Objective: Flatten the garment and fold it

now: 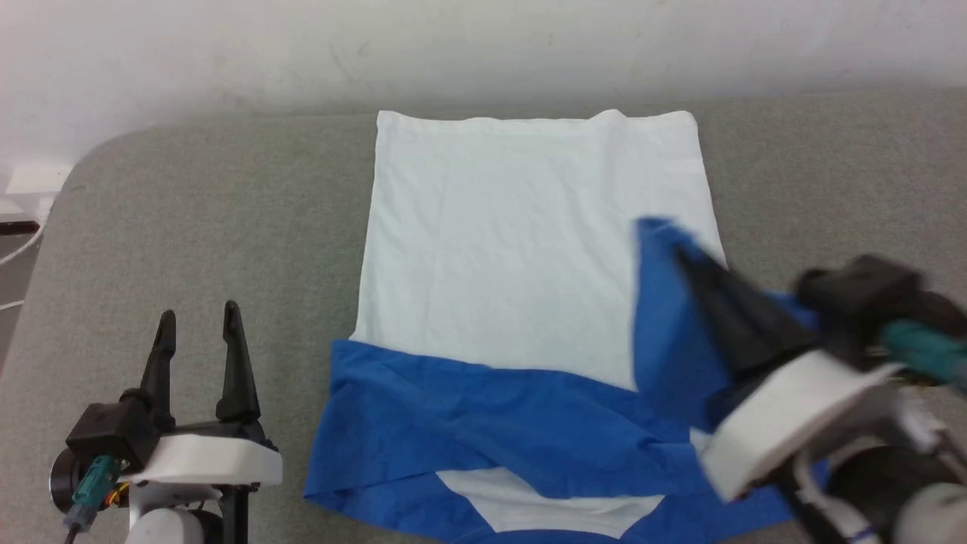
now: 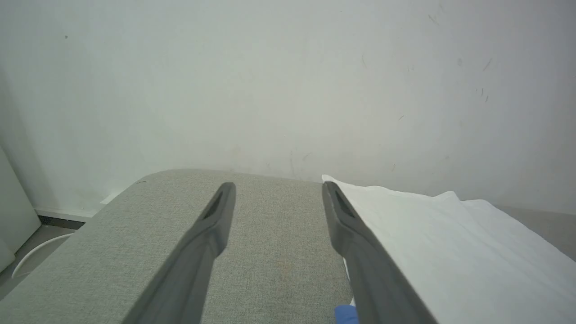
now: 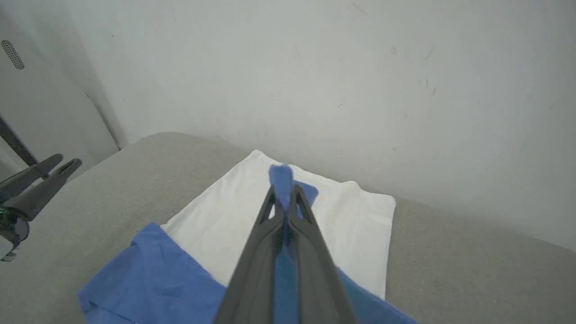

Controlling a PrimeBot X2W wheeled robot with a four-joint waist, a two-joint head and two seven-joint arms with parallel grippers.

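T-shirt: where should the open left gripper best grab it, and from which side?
On the T-shirt, probably the blue left edge, approached from the robot's left: it lies flat facing the open left gripper; the right gripper holds the right sleeve.

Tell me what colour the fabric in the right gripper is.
Bright blue. The right gripper pinches the garment, clearest in the right wrist view.

The garment point(image 1: 521, 249) lies on the table point(image 1: 189, 211), its far edge toward the wall point(image 1: 483, 45) behind. The left claw point(image 1: 198, 311) stands apart on its left — the right claw point(image 1: 680, 257) above its right side, sleeve between the fingers.
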